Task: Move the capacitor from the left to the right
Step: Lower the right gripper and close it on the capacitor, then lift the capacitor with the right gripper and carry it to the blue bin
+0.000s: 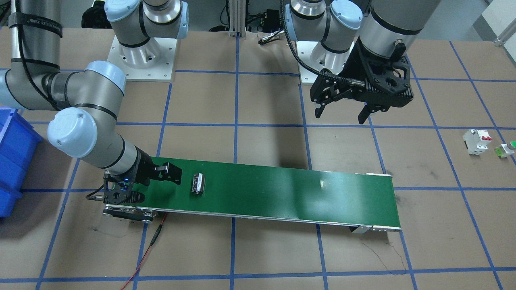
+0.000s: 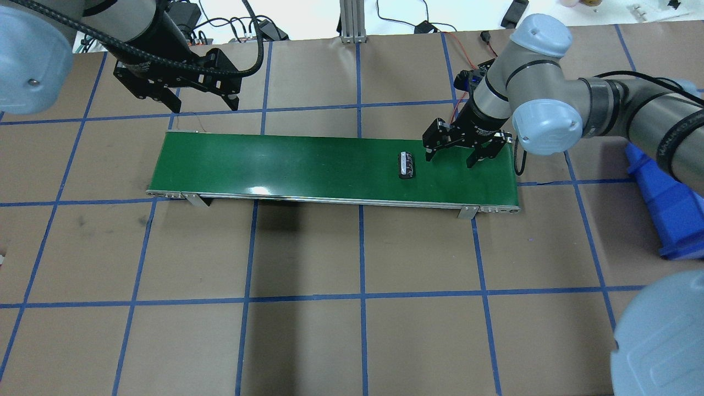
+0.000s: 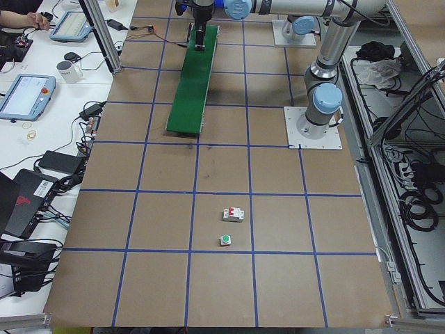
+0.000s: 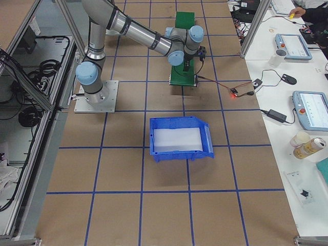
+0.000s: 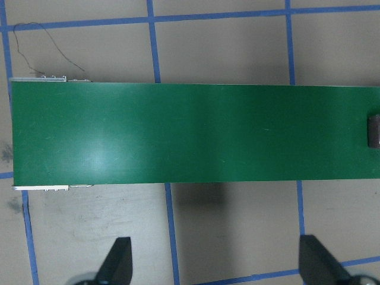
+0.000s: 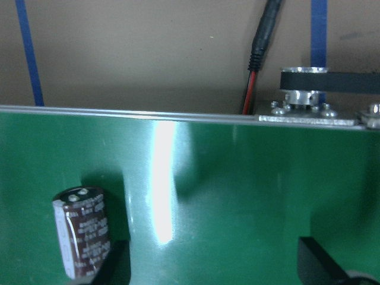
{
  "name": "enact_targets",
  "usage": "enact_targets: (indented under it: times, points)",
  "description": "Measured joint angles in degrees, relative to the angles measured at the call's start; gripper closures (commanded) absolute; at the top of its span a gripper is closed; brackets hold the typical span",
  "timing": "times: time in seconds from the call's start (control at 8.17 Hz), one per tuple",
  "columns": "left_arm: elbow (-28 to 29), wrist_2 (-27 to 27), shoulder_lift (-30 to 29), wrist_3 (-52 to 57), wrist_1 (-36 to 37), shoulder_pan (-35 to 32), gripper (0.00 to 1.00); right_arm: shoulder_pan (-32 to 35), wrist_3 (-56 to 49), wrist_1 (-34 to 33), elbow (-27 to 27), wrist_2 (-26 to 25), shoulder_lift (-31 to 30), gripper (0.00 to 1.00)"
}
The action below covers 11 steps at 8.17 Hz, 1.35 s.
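Black capacitor [image 1: 198,183] with silvery markings, green belt [image 1: 282,189], blue-gridded brown table [image 1: 274,249]

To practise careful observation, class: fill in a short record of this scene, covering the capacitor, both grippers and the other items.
Capacitor: lying on its side on the green belt, near the belt's end on the robot's right
Right gripper: open, low over that end, beside the capacitor, not holding it
Left gripper: open, empty, raised near the belt's other end
Other items: blue bin, white breaker, green push button, all off the belt
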Motion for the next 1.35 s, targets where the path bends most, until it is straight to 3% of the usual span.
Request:
enact_targets:
  times: [0.37, 0.49, 0.86, 0.98, 1.1, 1.35]
  points:
    - [-0.04, 0.0, -0.07, 0.0, 0.0, 0.0, 0.0, 0.93, 1.53, -1.13, 0.06, -0.31, 0.16, 0.11]
    - [-0.03, 0.0, -0.08, 0.0, 0.0, 0.0, 0.0, 1.46, 2.56, -1.56, 0.07, -0.66, 0.28, 0.18]
    - [-0.01, 0.0, -0.08, 0.0, 0.0, 0.0, 0.0, 2.17, 3.41, -1.96, 0.08, -3.42, 0.59, 0.7]
    - [0.0, 0.01, -0.08, 0.0, 0.0, 0.0, 0.0, 2.19, 3.22, -1.98, 0.05, -4.51, 0.59, 0.93]
    - [0.0, 0.04, -0.05, 0.0, 0.0, 0.0, 0.0, 2.21, 2.87, -1.98, -0.04, -6.21, 0.42, 1.0]
    - [0.0, 0.08, 0.0, 0.04, 0.0, 0.0, 0.0, 1.81, -0.8, -1.76, -0.71, -8.47, -0.06, 1.0]
